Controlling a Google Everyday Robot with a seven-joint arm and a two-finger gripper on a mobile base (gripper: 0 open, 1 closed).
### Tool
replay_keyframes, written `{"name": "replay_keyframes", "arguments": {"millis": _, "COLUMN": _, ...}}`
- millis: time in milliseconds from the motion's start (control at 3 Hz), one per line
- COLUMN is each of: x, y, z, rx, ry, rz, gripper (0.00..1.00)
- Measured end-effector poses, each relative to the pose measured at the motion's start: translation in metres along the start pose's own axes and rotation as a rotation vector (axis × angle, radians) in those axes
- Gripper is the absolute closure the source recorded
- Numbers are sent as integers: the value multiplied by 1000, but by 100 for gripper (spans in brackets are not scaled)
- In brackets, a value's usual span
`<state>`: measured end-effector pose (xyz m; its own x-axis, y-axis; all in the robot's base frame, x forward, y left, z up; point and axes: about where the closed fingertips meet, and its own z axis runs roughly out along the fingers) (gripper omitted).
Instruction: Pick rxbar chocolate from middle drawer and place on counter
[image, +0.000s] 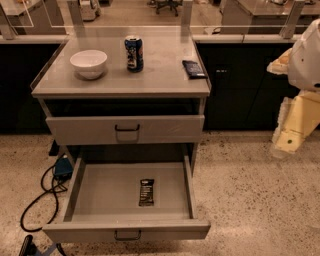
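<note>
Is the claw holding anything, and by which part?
Nothing seen held: the rxbar chocolate lies loose in the middle drawer, and the claw is at far right, apart from it.

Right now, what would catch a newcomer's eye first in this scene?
The middle drawer is pulled wide open, with the black rxbar chocolate lying alone on its floor. Above, the counter carries a white bowl, a can and a dark blue packet. The gripper hangs at the right edge, apart from the drawer.
</note>
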<state>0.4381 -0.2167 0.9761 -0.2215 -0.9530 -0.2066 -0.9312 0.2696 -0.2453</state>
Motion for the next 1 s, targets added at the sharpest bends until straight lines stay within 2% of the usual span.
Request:
{"name": "replay_keyframes", "arguments": {"millis": 333, "x": 0, "y": 0, "z": 0, "rx": 0, "ry": 0, "rz": 0, "gripper": 0}}
{"name": "replay_keyframes", "arguments": {"millis": 667, "x": 1, "y": -1, "z": 12, "rx": -14, "ry": -17, "rz": -37, "gripper": 0}}
{"name": "replay_keyframes", "arguments": {"millis": 1000, "x": 9, "y": 5, "z": 55, "rx": -73, "ry": -90, "rz": -105, "gripper": 0}}
